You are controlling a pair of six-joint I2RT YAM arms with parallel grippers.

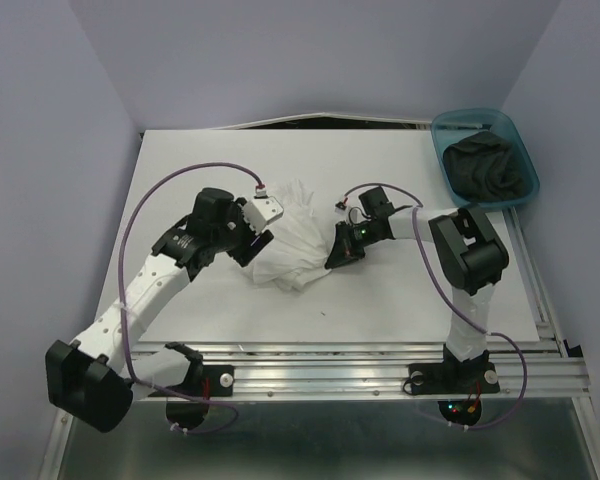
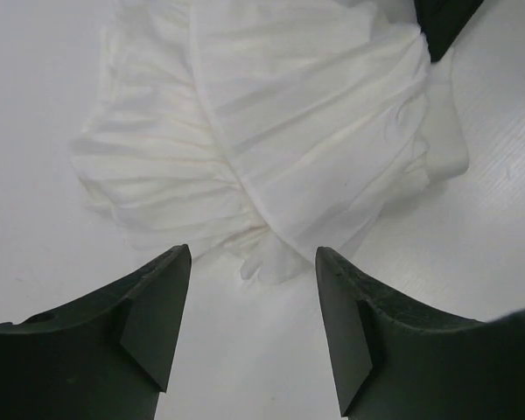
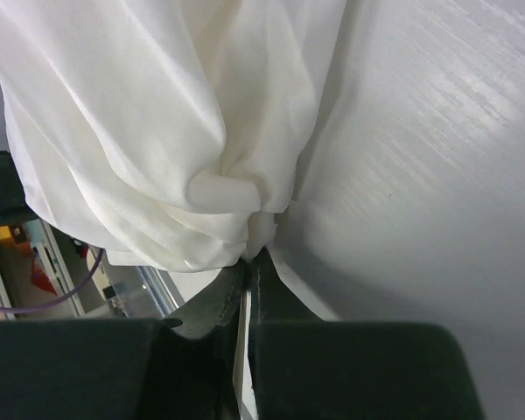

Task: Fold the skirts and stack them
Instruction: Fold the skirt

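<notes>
The white pleated skirt (image 1: pixel 295 240) lies bunched in the middle of the table. My left gripper (image 1: pixel 252 243) is at its left edge, open, with bare table between the fingers and the skirt's hem (image 2: pixel 271 262) just beyond the tips. My right gripper (image 1: pixel 338 255) is at the skirt's right edge, shut on a pinch of the white skirt (image 3: pixel 201 192), which hangs gathered from its tips (image 3: pixel 252 258). The charcoal-black skirt (image 1: pixel 492 165) sits crumpled in the teal bin at the back right.
The teal plastic bin (image 1: pixel 450 128) stands at the table's back right corner. The white table surface (image 1: pixel 380 160) extends around the skirt. An aluminium rail (image 1: pixel 380 365) runs along the near edge by the arm bases.
</notes>
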